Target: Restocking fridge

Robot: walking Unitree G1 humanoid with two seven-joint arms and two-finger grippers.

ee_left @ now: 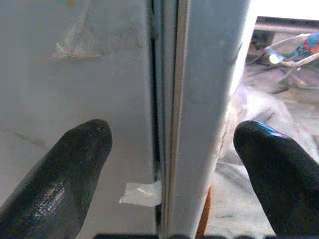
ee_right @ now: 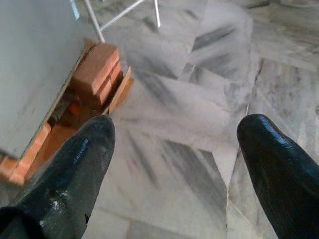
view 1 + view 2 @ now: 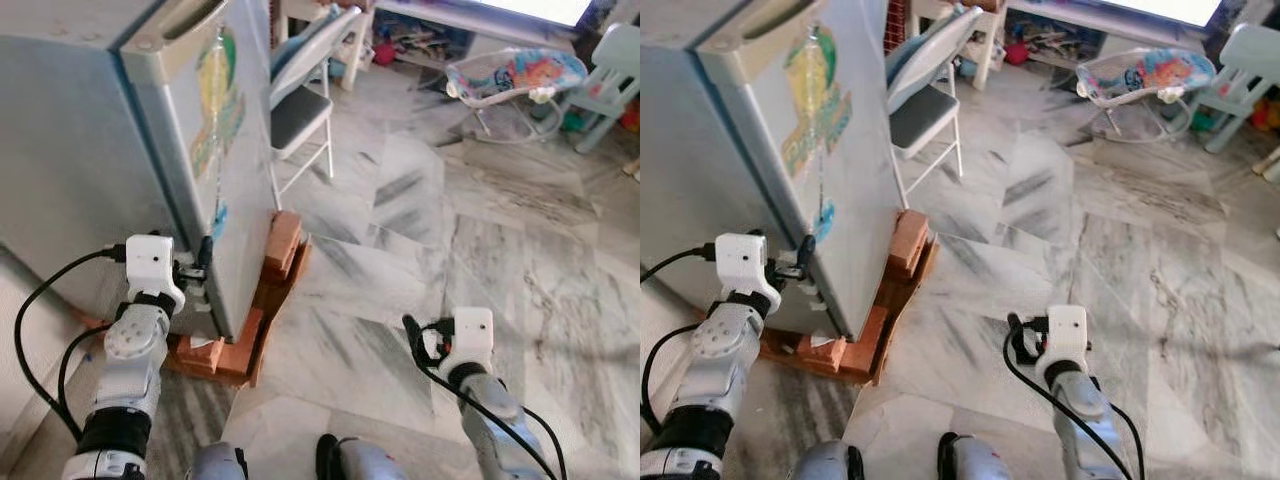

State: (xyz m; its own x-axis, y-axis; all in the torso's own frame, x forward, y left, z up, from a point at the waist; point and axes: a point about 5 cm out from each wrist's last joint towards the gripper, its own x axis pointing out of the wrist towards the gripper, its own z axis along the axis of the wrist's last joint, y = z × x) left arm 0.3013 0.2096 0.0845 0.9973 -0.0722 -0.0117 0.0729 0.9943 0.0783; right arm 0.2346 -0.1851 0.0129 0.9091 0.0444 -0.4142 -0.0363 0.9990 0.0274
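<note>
The fridge (image 3: 120, 150) stands shut at the left of the marble floor (image 3: 420, 260), raised on stacked bricks (image 3: 255, 310), with its door (image 3: 235, 160) facing a wide stretch of open floor. The likeliest trouble is the base: a hard sideways tug on the door edge could rock or shift the fridge on those bricks, since they look loosely piled at the door-side corner. A second risk is a slip. The left gripper (image 3: 203, 262) is at the low corner of the door's opening edge, fingers spread — one black finger (image 1: 65, 169) on the fridge's side wall, the other (image 1: 279, 174) out beyond the door face, the seam (image 1: 158, 124) between them — and a thin edge gives little to hook, so the pull may skid off.

Room for the swing looks fair, though the folding chair (image 3: 300, 105) stands near the door's far edge and may stop it before it opens fully. The baby bouncer (image 3: 515, 75) is well apart.

The right gripper (image 3: 425, 340) hangs idle over bare floor, fingers apart and empty. A scrap of tape (image 1: 142, 194) sticks out at the seam.
</note>
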